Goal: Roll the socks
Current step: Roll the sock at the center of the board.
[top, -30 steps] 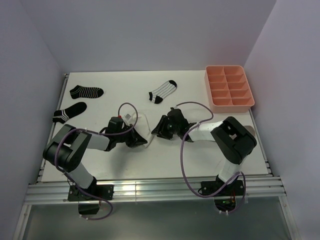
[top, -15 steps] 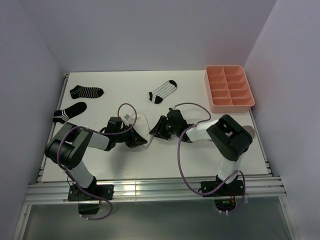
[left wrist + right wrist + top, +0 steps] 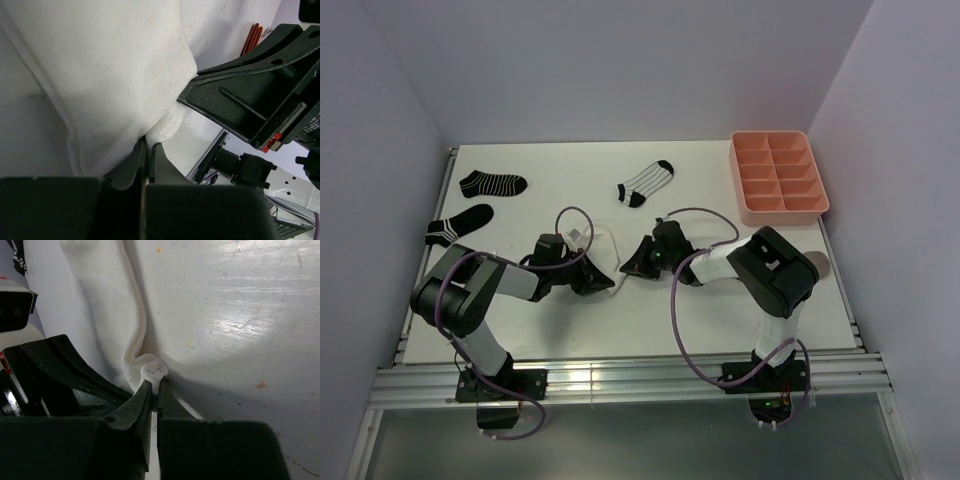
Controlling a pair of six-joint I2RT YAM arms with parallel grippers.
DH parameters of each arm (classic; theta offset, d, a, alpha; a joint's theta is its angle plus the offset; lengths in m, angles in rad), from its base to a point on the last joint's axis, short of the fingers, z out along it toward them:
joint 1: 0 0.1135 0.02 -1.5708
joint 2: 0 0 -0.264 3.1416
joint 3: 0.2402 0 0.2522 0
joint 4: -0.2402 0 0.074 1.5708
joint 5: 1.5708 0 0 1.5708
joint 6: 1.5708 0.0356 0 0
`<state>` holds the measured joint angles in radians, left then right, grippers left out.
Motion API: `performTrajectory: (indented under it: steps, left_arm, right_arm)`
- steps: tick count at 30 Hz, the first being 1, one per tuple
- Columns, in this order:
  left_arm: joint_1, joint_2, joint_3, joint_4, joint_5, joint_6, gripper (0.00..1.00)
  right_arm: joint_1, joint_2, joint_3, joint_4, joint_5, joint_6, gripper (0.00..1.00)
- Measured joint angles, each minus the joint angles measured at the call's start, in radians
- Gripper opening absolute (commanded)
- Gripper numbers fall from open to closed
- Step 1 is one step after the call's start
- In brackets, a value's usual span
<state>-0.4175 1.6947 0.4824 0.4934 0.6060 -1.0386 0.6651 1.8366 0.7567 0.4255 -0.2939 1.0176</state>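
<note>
A plain white sock lies on the table between my two grippers. My left gripper is shut on the sock's near edge; the left wrist view shows white sock fabric pinched at the left gripper tips. My right gripper is shut on a small bunched fold of the sock; the right gripper tips squeeze it, with the sock's hem running away from the fold. Two black white-striped socks lie at the left. A white thin-striped sock lies at the back middle.
A pink divided tray stands at the back right. A taupe sock peeks out behind my right arm's elbow. Grey walls close in the left, back and right. The metal rail runs along the near edge.
My right gripper has shut on the white sock's edge and shifted slightly left. The left gripper has stayed shut on the sock in the same place.
</note>
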Motion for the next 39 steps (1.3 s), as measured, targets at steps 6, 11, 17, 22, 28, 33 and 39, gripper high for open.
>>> performTrajectory:
  steps: [6,11,17,22,28,33,39]
  left_arm:
    - [0.000,-0.008,0.016,-0.042,-0.012,0.013,0.27]
    - [-0.020,-0.076,0.075,-0.186,-0.100,0.082,0.49]
    - [-0.080,-0.188,0.140,-0.365,-0.315,0.203,0.52]
    - [-0.207,-0.264,0.177,-0.440,-0.517,0.318,0.53]
    - [-0.386,-0.291,0.187,-0.414,-0.713,0.436,0.53]
    - [-0.447,-0.254,0.192,-0.369,-0.813,0.509,0.52]
    - [-0.519,-0.190,0.199,-0.313,-0.892,0.603,0.52]
  right_arm:
    - [0.000,-0.001,0.078,-0.146,0.018,-0.047,0.00]
    - [0.008,-0.001,0.212,-0.396,0.072,-0.105,0.00]
    - [0.009,0.006,0.386,-0.678,0.161,-0.157,0.00]
    - [0.009,0.054,0.521,-0.850,0.206,-0.193,0.00]
    - [0.009,0.137,0.594,-0.978,0.225,-0.209,0.00]
    - [0.009,0.150,0.618,-1.020,0.222,-0.211,0.00]
    - [0.009,0.153,0.623,-1.037,0.218,-0.210,0.00]
